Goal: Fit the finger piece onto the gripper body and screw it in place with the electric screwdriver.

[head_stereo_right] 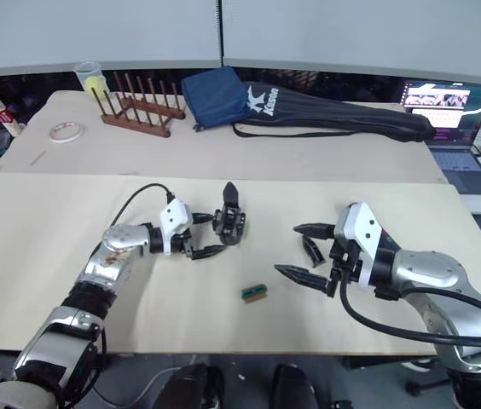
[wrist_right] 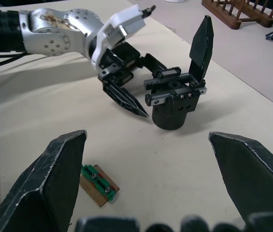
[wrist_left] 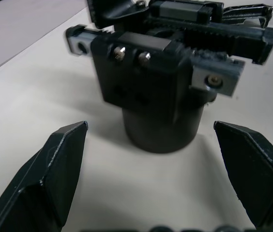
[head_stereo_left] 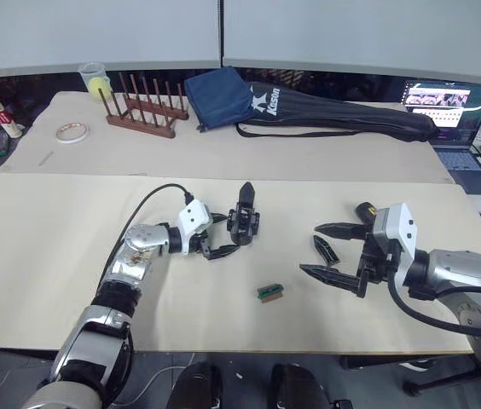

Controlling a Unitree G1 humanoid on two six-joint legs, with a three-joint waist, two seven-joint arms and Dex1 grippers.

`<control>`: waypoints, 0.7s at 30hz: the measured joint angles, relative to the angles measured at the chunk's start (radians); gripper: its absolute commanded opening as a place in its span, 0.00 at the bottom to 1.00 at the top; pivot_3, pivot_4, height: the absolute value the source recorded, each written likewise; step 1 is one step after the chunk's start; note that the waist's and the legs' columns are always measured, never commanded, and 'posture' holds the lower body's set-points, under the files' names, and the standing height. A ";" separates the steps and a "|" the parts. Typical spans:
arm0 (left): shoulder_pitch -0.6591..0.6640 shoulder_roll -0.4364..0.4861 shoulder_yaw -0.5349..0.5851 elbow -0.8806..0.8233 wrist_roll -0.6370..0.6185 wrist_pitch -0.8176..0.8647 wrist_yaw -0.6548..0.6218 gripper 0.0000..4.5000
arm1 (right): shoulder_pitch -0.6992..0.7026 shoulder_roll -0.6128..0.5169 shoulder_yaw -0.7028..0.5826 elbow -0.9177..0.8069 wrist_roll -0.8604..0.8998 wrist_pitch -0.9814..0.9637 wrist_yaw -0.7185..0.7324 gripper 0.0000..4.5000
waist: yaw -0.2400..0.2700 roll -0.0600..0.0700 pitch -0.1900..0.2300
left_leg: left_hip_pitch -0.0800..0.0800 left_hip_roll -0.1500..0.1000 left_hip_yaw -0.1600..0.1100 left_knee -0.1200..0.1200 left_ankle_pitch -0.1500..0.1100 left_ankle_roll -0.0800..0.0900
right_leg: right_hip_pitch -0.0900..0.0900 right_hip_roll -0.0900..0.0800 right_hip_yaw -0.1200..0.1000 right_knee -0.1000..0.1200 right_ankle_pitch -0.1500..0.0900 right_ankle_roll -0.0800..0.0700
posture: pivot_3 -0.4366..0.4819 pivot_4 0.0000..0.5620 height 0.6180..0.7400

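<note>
The gripper body (head_stereo_left: 244,218) stands upright mid-table, one pointed finger sticking up from its rounded base (wrist_left: 158,130). My left gripper (head_stereo_left: 226,234) is open, a finger on either side just short of that base, not touching it. The finger piece (head_stereo_left: 324,249) lies flat on the table between the spread fingers of my open right gripper (head_stereo_left: 310,249), which holds nothing. A black tool end (head_stereo_left: 364,210) peeks out behind my right gripper, apparently the electric screwdriver; the rest of it is hidden. In the right wrist view the gripper body (wrist_right: 177,104) lies ahead.
A small green-and-brown block (head_stereo_left: 269,292) lies near the table's front edge. At the back are a wooden rack (head_stereo_left: 142,111), a blue bag (head_stereo_left: 219,98), a long black zipped bag (head_stereo_left: 343,115), a tape roll (head_stereo_left: 72,132) and a laptop (head_stereo_left: 449,119).
</note>
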 measured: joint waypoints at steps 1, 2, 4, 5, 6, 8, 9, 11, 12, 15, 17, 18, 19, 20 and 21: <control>-0.010 -0.013 0.000 0.020 0.002 -0.013 -0.006 0.98 | 0.001 0.000 -0.001 -0.003 0.000 0.000 -0.006 1.00 | 0.000 0.000 0.000 | 0.000 0.000 0.000 0.000 0.000 0.000 | 0.000 0.000 0.000 0.000 0.000 0.000 | 0.48 0.27 1.00; -0.022 -0.025 0.000 0.042 0.005 -0.019 -0.009 0.98 | 0.003 0.000 -0.003 -0.005 0.000 0.000 -0.009 1.00 | 0.000 0.000 0.000 | 0.000 0.000 0.000 0.000 0.000 0.001 | 0.000 0.000 0.000 0.000 0.000 0.000 | 0.48 0.27 1.00; -0.047 -0.044 0.001 0.085 0.009 -0.031 -0.009 0.98 | 0.008 0.000 -0.005 -0.012 0.000 0.000 -0.015 1.00 | 0.000 0.000 0.000 | 0.000 0.000 0.000 0.001 -0.003 0.004 | 0.000 0.000 0.000 0.000 0.000 0.000 | 0.48 0.27 1.00; -0.060 -0.051 0.002 0.106 0.013 -0.040 -0.009 0.98 | 0.012 0.000 -0.006 -0.014 0.000 0.000 -0.016 1.00 | 0.000 0.000 0.000 | -0.001 0.000 0.000 0.002 -0.003 0.004 | 0.000 0.000 0.000 0.000 0.000 0.000 | 0.48 0.27 1.00; -0.072 -0.057 0.004 0.125 0.020 -0.050 -0.011 0.98 | 0.017 0.000 -0.007 -0.015 0.000 0.000 -0.018 1.00 | 0.000 0.000 0.000 | -0.001 0.000 0.000 0.003 -0.003 0.004 | 0.000 0.000 0.000 0.000 0.000 0.000 | 0.48 0.27 1.00; -0.079 -0.063 0.005 0.139 0.022 -0.068 -0.019 0.81 | 0.025 0.000 -0.009 -0.021 0.000 0.000 -0.023 1.00 | 0.000 0.000 0.000 | -0.001 0.000 0.000 0.005 -0.003 0.004 | 0.000 0.000 0.000 0.000 0.000 0.001 | 0.48 0.27 1.00; -0.078 -0.065 0.005 0.143 0.022 -0.074 -0.023 0.71 | 0.028 0.000 -0.011 -0.026 0.000 0.000 -0.025 1.00 | 0.000 0.000 0.000 | -0.001 0.000 0.000 0.005 -0.003 0.004 | 0.000 0.000 0.000 0.000 0.000 0.001 | 0.48 0.27 1.00; -0.075 -0.065 0.010 0.143 0.022 -0.080 -0.032 0.60 | 0.031 0.000 -0.016 -0.032 0.000 0.000 -0.026 1.00 | 0.000 0.000 0.000 | -0.002 0.001 0.000 0.005 -0.003 0.005 | 0.000 0.000 0.000 0.000 0.000 0.001 | 0.48 0.27 1.00; -0.070 -0.064 0.012 0.137 0.022 -0.081 -0.036 0.60 | 0.031 0.000 -0.018 -0.032 0.000 0.000 -0.026 1.00 | 0.000 0.000 0.000 | -0.002 0.001 0.000 0.005 -0.003 0.005 | 0.000 0.000 0.000 0.000 0.000 0.001 | 0.48 0.27 1.00; -0.048 -0.058 0.020 0.107 0.020 -0.076 -0.047 0.60 | 0.030 0.000 -0.021 -0.032 0.000 0.000 -0.027 1.00 | -0.001 0.000 0.000 | -0.002 0.001 0.000 0.005 -0.003 0.005 | 0.000 0.000 0.000 0.000 0.000 0.001 | 0.48 0.27 1.00; -0.001 -0.049 0.030 0.020 0.014 -0.032 -0.038 0.60 | 0.028 0.000 -0.020 -0.032 0.000 0.000 -0.026 1.00 | -0.004 0.000 0.000 | -0.002 0.001 0.000 0.005 -0.003 0.004 | 0.000 0.000 0.000 0.000 0.000 0.001 | 0.48 0.27 1.00; 0.026 -0.048 0.033 -0.028 0.007 -0.001 -0.029 0.60 | 0.027 0.000 -0.018 -0.032 -0.001 0.000 -0.026 1.00 | -0.004 0.000 0.000 | -0.002 0.001 0.000 0.005 -0.003 0.004 | 0.000 0.000 0.000 0.000 0.000 0.001 | 0.48 0.27 1.00; 0.074 -0.052 0.040 -0.120 -0.007 0.057 -0.001 0.60 | 0.027 0.000 -0.016 -0.032 -0.002 0.000 -0.026 1.00 | -0.004 0.000 0.000 | -0.002 0.001 0.000 0.005 -0.002 0.004 | 0.000 0.000 0.001 0.000 0.000 0.002 | 0.48 0.27 1.00; 0.092 -0.058 0.040 -0.155 -0.015 0.083 0.013 0.60 | 0.026 0.000 -0.014 -0.032 -0.002 0.000 -0.025 1.00 | -0.004 0.000 0.000 | -0.002 0.001 0.000 0.005 -0.002 0.004 | 0.000 0.000 0.001 0.000 0.000 0.002 | 0.48 0.27 1.00; 0.120 -0.066 0.040 -0.224 -0.017 0.133 0.039 0.60 | 0.025 0.000 -0.007 -0.033 -0.004 0.000 -0.025 1.00 | -0.002 0.000 0.000 | -0.002 0.001 0.000 0.006 -0.002 0.004 | 0.000 0.000 0.001 0.001 0.000 0.002 | 0.48 0.27 1.00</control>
